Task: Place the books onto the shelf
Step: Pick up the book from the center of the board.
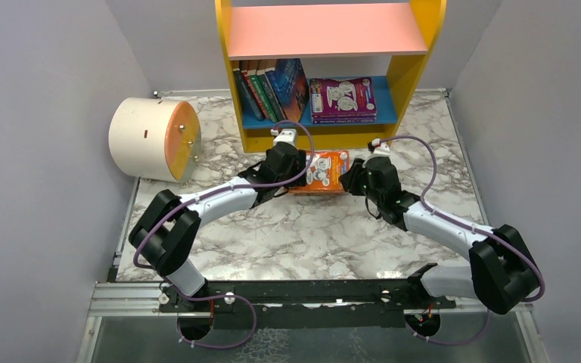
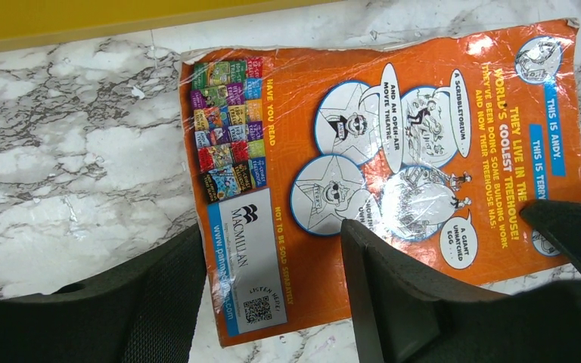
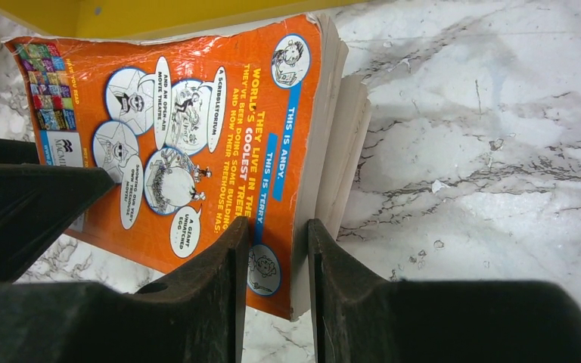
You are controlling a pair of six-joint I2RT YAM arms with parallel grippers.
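Observation:
An orange book (image 1: 328, 171) with white cartoon pictures is held up over the marble table just in front of the shelf (image 1: 417, 68). My right gripper (image 3: 278, 227) is shut on its page-edge side, one finger on the cover (image 3: 197, 151), the other against the pages. My left gripper (image 2: 272, 242) is shut on the spine side of the orange book (image 2: 393, 136), one finger beside it and one over the cover. Both grippers flank it in the top view, left gripper (image 1: 302, 168) and right gripper (image 1: 352, 178). Several books (image 1: 268, 91) lean upright on the blue board; a purple stack (image 1: 342, 98) lies flat.
A cream cylinder (image 1: 155, 138) with an orange end lies at the left of the table. The shelf's yellow base (image 1: 310, 138) runs close behind the book. The pink upper board (image 1: 325, 30) carries nothing. Grey walls close in both sides.

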